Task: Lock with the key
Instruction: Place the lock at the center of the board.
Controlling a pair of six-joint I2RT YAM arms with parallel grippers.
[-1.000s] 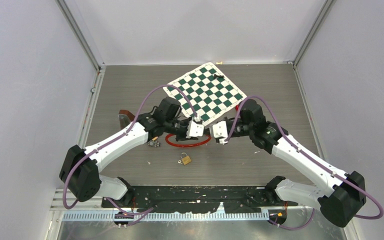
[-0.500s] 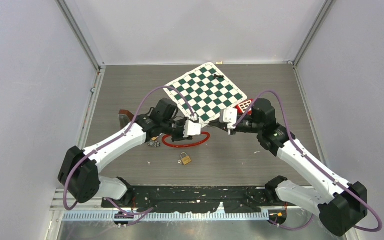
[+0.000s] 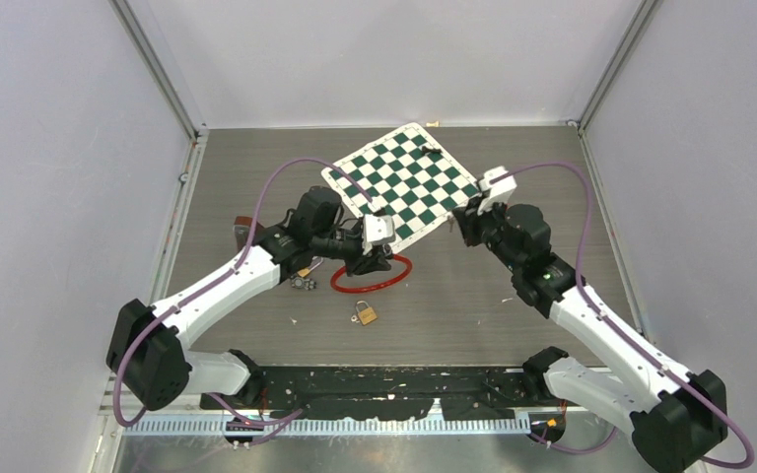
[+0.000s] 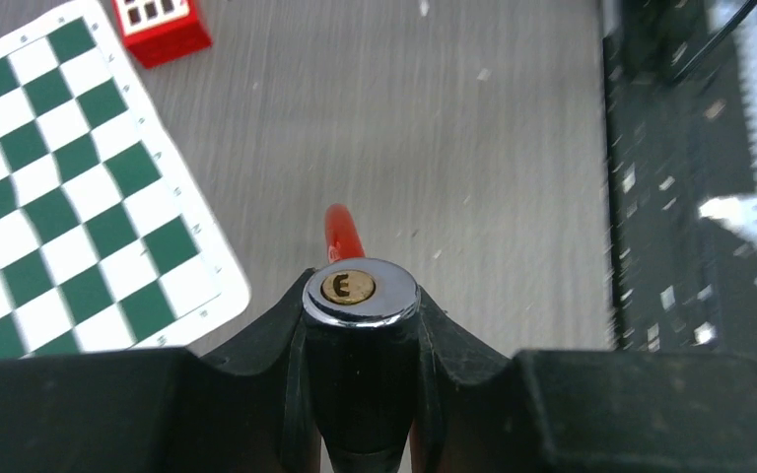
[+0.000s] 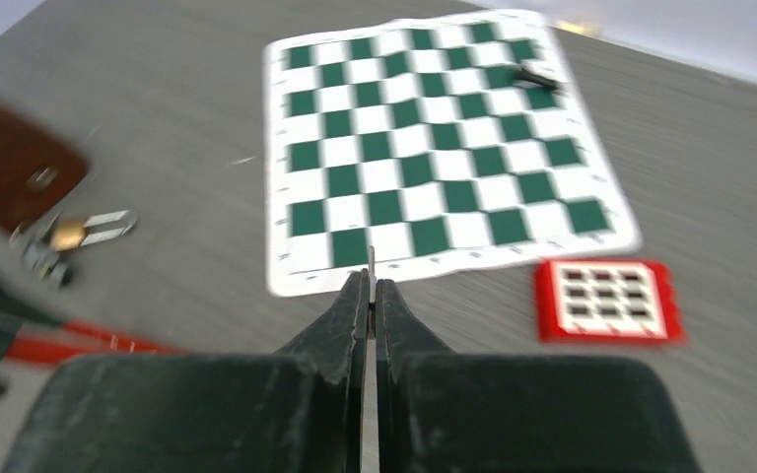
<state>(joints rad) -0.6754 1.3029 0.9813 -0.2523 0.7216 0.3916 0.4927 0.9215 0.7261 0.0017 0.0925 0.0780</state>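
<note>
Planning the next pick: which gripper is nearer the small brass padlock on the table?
Left. The left gripper hangs just beyond the padlock, over the red cable loop. The right gripper is farther off to its right, at the chessboard corner.

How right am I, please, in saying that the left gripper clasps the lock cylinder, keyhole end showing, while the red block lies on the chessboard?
Nearly: the red block lies on the table beside the chessboard, not on it, as the right wrist view shows. The rest holds: the left gripper clasps the lock cylinder, keyhole end showing.
</note>
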